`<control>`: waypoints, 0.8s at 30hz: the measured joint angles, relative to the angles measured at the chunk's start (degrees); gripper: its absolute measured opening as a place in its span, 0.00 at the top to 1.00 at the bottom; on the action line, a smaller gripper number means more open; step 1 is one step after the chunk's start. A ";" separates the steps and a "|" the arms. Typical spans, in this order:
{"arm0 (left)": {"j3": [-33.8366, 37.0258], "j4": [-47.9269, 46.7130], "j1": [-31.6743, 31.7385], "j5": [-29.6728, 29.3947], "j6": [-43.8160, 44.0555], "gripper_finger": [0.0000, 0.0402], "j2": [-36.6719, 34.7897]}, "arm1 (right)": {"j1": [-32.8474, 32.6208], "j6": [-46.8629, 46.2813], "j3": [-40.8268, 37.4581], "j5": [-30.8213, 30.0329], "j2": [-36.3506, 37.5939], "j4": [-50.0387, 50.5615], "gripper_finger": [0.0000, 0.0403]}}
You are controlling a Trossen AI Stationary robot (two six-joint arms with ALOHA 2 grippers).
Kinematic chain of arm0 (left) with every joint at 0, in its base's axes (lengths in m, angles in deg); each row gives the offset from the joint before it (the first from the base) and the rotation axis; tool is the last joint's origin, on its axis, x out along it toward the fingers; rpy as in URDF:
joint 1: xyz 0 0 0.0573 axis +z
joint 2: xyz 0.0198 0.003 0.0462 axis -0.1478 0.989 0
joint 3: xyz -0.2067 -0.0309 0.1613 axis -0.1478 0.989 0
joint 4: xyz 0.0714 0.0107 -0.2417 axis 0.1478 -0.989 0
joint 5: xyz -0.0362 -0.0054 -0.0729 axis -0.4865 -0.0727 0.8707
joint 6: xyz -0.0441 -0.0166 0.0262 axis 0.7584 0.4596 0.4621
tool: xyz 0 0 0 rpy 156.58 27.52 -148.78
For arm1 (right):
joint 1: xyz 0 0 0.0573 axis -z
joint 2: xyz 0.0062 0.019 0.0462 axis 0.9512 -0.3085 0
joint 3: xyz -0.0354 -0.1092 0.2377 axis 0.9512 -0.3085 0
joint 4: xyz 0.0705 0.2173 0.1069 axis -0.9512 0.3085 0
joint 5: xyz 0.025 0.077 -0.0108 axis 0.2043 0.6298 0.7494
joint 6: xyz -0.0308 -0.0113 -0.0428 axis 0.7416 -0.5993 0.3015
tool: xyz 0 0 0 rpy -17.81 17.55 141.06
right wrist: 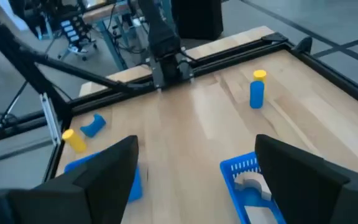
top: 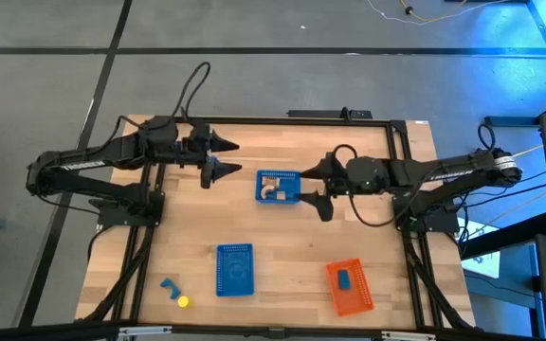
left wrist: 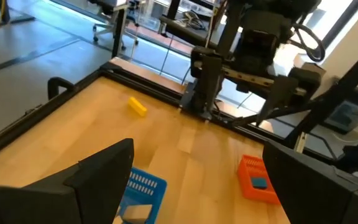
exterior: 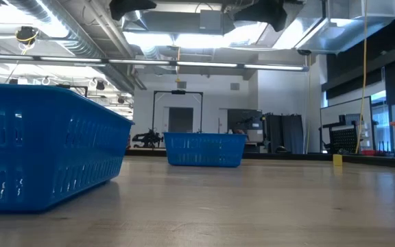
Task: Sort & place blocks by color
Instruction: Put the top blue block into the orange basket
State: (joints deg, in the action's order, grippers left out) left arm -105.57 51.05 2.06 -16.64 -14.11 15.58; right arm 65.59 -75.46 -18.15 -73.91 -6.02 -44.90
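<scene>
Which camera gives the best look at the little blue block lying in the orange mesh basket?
The high view: looking straight down, it shows the small blue wooden block whole inside the orange mesh basket. The left wrist view catches it slantwise. The low view shows only the basket's edge; the right wrist view, neither.

Blue block, yellow cyl near table corner.

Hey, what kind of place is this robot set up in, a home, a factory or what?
Most likely a robotics lab or workshop. The low view shows exposed ceiling ducts and equipment racks, and the wooden table stands on a bare concrete floor.
</scene>
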 joint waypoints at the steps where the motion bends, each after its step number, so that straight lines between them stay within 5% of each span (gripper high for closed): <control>1: 0.00 -0.01 -0.53 -1.20 0.09 0.13 0.00 | 0.11 0.06 0.00 0.16 -0.04 0.20 0.20; 8: -0.04 -11.23 1.05 -16.68 12.12 0.13 2.08 | 0.28 -1.23 0.00 -0.68 -0.09 2.24 0.20; 15: -0.16 -26.06 14.78 -12.16 13.92 0.13 11.93 | 0.34 -1.55 0.00 -3.10 -0.09 4.08 0.20; 24: 0.02 -29.34 18.89 -16.67 6.28 0.13 29.52 | 0.33 -4.51 0.00 -4.86 -0.09 4.49 0.20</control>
State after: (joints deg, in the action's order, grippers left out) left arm -105.55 21.71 20.95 -33.31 -7.83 45.10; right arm 65.92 -79.98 -18.15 -78.78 -6.10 -40.41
